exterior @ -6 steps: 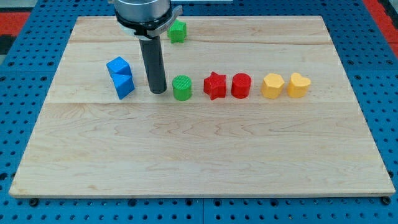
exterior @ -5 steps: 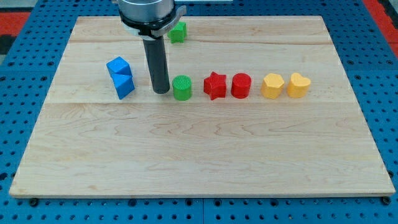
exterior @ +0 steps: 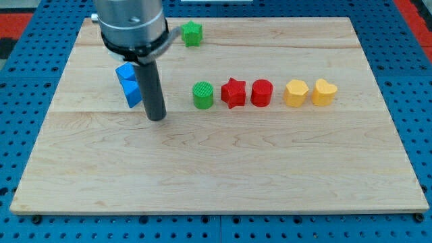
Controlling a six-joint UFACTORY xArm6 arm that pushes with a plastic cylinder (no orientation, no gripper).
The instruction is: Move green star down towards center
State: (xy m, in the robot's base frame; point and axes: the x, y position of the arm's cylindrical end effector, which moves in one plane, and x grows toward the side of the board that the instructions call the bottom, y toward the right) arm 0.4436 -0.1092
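Observation:
The green star (exterior: pixel 192 33) sits near the view's top edge of the wooden board (exterior: pixel 216 169), a little left of the middle. My tip (exterior: pixel 156 117) rests on the board well below and to the left of the star, just right of two blue blocks (exterior: pixel 129 84) and left of the green cylinder (exterior: pixel 202 95). The tip touches no block that I can see.
A row runs to the right from the green cylinder: a red star (exterior: pixel 233 92), a red cylinder (exterior: pixel 261 92), and two yellow blocks (exterior: pixel 295 93) (exterior: pixel 324 92). The arm's grey housing (exterior: pixel 130 23) hides part of the board's top left.
My tip has moved left and toward the view's bottom, away from the green cylinder. The green cylinder has shifted slightly right. The green star is now fully uncovered and has not moved.

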